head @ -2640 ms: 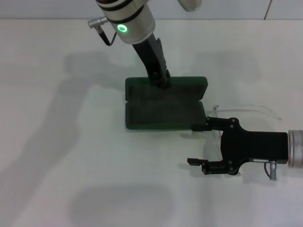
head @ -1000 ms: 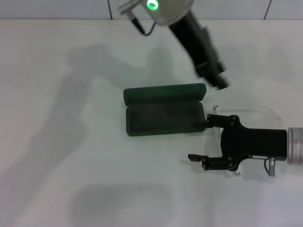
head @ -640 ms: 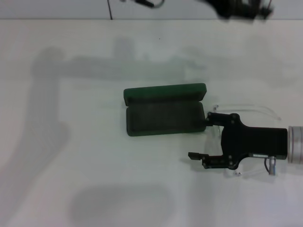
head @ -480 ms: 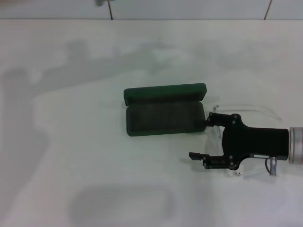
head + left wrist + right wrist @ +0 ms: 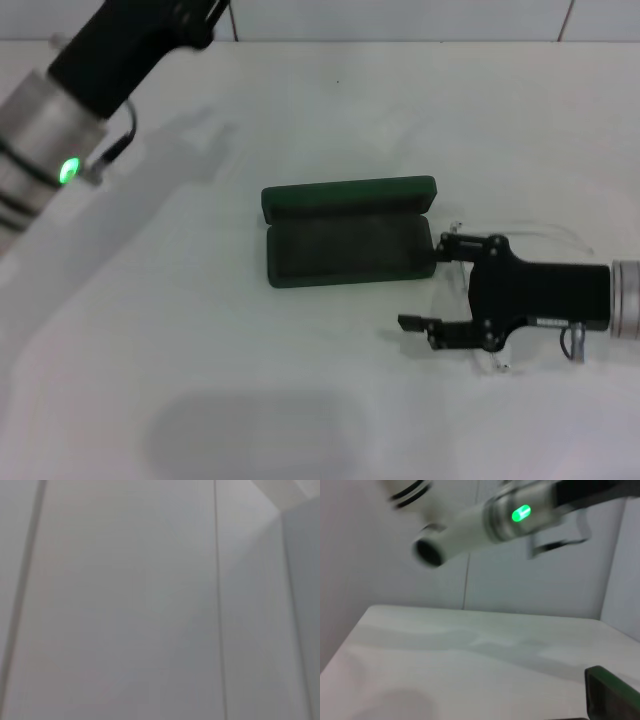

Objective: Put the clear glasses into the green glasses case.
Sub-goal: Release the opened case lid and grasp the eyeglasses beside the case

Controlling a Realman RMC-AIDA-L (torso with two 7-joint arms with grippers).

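Nearest in the head view, the right end effector [image 5: 418, 283] is seen low over the white surface [image 5: 250, 400], reaching in from the right with its two black fingers [image 5: 440, 244] spread wide apart and nothing held between them. One finger tip lies just beside the short right end of the green glasses case [image 5: 348, 245]; the other is nearer the robot. The clear glasses [image 5: 520, 232] lie on the surface at the right of the case, partly hidden by the black end effector body; one thin arm is seen curving away beyond it, and a small part of the frame shows on its near side. The case lies open, its lined tray toward the robot and its lid behind, and nothing is seen inside it.

Farther off, at the upper left, the left arm [image 5: 70, 120] is raised well away from the case, a green light showing on it; its finger tips are out of frame.

In the right wrist view only a corner of the case [image 5: 615, 692] is caught, with the left arm [image 5: 485, 520] blurred above the surface [image 5: 445, 655]. The left wrist view shows only plain grey panels [image 5: 125, 605], so the state of the left end effector cannot be told.
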